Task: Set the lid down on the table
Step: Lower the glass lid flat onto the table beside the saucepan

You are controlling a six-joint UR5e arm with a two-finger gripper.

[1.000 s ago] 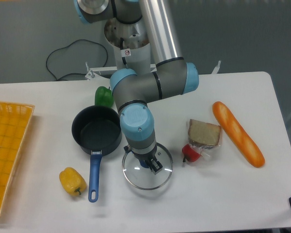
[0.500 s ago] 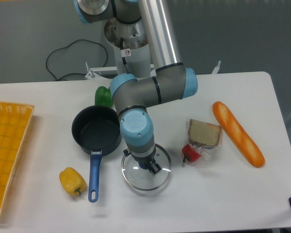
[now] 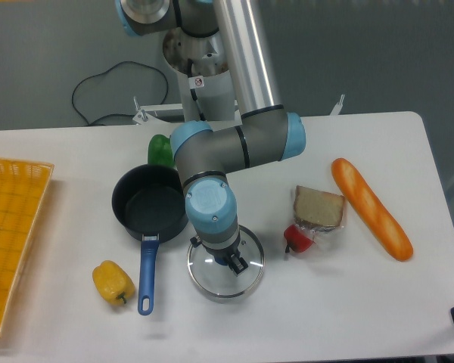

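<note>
Since the earlier frames the round transparent glass lid with the silver rim and blue knob has shifted slightly left and looks tilted, its near edge showing. The end effector stands over the lid's centre, closed on the blue knob. The lid sits low over the white counter, just right of the dark saucepan with the blue handle. A yellow bell pepper lies left of that handle.
</note>
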